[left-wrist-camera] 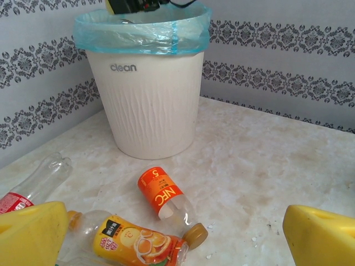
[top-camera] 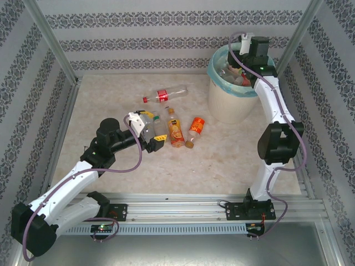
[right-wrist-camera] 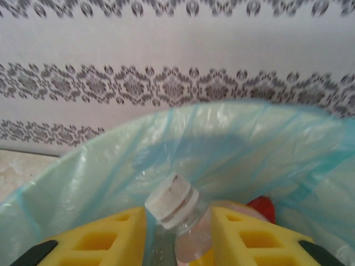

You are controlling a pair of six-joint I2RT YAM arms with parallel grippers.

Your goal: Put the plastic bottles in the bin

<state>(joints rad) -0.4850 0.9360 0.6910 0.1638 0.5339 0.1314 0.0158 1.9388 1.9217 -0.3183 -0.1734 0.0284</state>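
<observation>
Tabletop [top-camera: 222,163] lies open beside bin [top-camera: 228,105]; left jaws spread, right jaws unclear.

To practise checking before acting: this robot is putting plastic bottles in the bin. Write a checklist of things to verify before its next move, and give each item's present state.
1. Left gripper open: ok, its yellow fingers stand wide apart.
2. A bottle ahead of it: ok, the yellow-label bottle lies on the table, low between those fingers.
3. Bin upright: ok.
4. Right gripper over the bin: ok, it is above the teal bag.
5. White-capped bottle released: cannot tell; it sits between the right fingers.
6. All bottles binned: not ok; the NFC bottle and red-label bottle lie on the table.
</observation>
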